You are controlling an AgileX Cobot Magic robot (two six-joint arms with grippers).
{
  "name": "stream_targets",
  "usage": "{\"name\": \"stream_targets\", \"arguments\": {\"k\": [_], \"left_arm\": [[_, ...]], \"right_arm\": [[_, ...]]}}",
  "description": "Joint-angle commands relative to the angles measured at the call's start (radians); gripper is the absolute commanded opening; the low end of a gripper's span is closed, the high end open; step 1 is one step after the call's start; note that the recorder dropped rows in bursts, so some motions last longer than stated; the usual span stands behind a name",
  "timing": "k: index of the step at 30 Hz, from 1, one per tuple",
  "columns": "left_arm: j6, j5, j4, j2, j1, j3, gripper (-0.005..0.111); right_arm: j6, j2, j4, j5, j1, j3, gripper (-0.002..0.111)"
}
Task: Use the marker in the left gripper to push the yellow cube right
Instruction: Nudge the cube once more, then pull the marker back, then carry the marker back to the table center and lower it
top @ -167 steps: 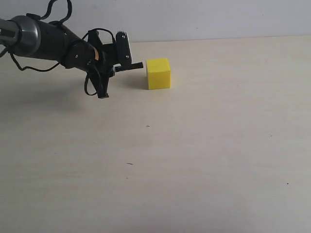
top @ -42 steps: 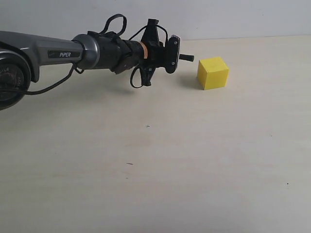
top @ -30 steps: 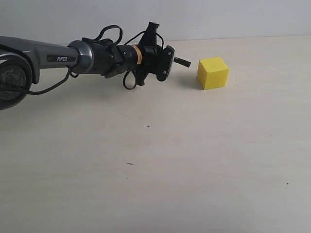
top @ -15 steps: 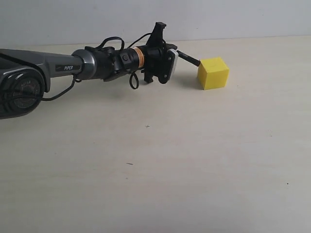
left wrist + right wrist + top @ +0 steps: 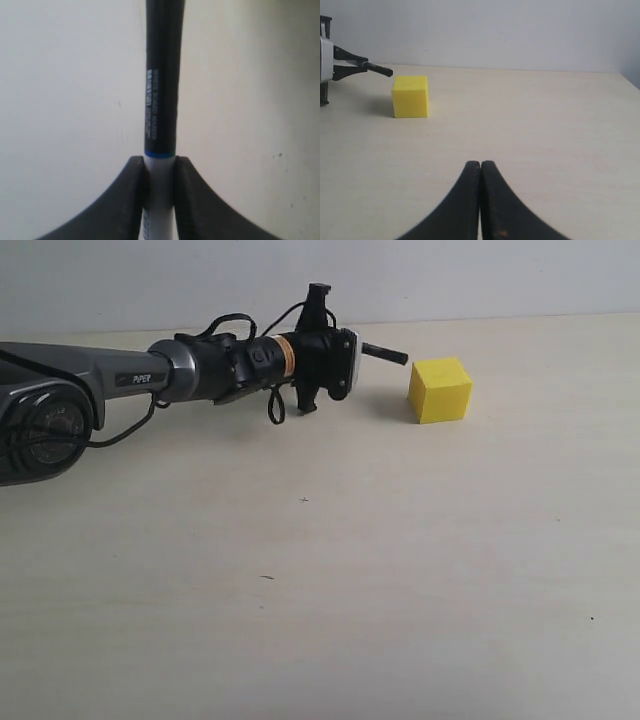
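The yellow cube (image 5: 440, 389) sits on the pale table toward the back right, also visible in the right wrist view as the same cube (image 5: 410, 96). My left gripper (image 5: 347, 355) is shut on the marker (image 5: 384, 353), whose black cap sticks out to the right and ends a short gap left of the cube, slightly above its top edge. In the left wrist view the marker (image 5: 162, 100) runs straight out from between the closed fingers (image 5: 135, 185), white barrel pinched, black cap beyond. The cube is out of that view. My right gripper (image 5: 480, 166) is shut and empty, well away from the cube.
The grey-and-black arm marked "PiPER" (image 5: 130, 378) reaches in from the left across the back of the table (image 5: 400, 570). A white wall (image 5: 480, 275) rises right behind the table's far edge.
Over the last seconds the cube went from centre-left to further right. In the last half second the marker tip lifted and levelled a little; the cube stayed put.
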Motion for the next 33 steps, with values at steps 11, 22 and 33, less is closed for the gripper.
{"name": "stream_targets", "arguments": {"k": [11,22,33], "left_arm": [[-0.176,0.844,-0.495,-0.240,0.003,0.002,0.000],[-0.692,1.494,-0.614,-0.360,0.000,0.000,0.000],[-0.952,1.578,-0.897,-0.410,-0.111,0.108,0.000]], "right_arm": [[0.005,-0.006,-0.003,-0.009,-0.006,0.005,0.000],[0.005,-0.006,-0.003,-0.009,-0.006,0.005,0.000],[0.005,-0.006,-0.003,-0.009,-0.006,0.005,0.000]]}}
